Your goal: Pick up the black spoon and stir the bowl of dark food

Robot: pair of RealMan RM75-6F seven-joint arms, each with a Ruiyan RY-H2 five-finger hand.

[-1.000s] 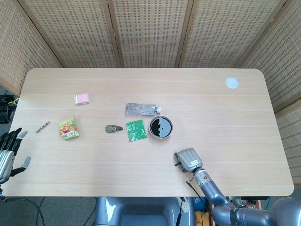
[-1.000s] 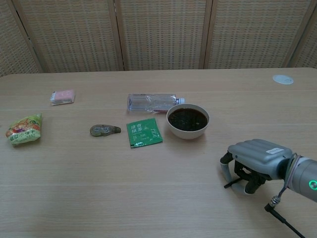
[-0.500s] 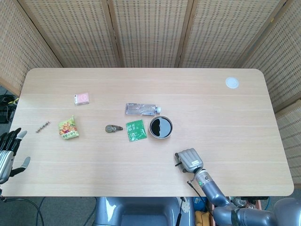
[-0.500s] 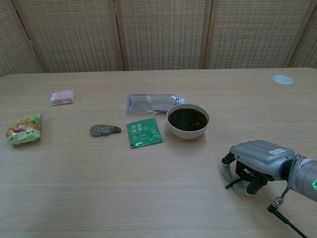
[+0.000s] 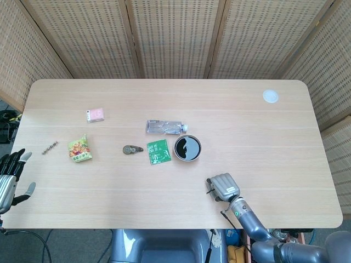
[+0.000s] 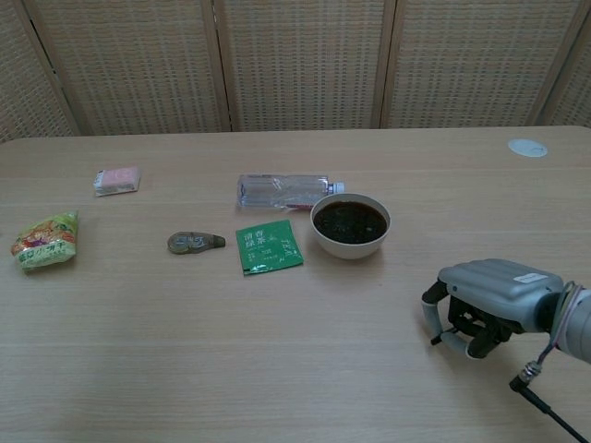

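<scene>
Right hand sits palm-down on the table near the front edge, forearm running back toward the lower right; fingers curled under, tips at the tabletop. Something dark and thin shows under the palm in the chest view, probably the black spoon, but it's mostly hidden, so I can't tell if the hand is clamped on it or just curled over it. Head view shows the back of that hand and a thin dark tip sticking out to its left. The bowl of dark food is upright, well apart from the right hand, just beside the green packet and the lying plastic bottle. Left hand hangs off the left table edge, fingers spread, holding nothing.
</scene>
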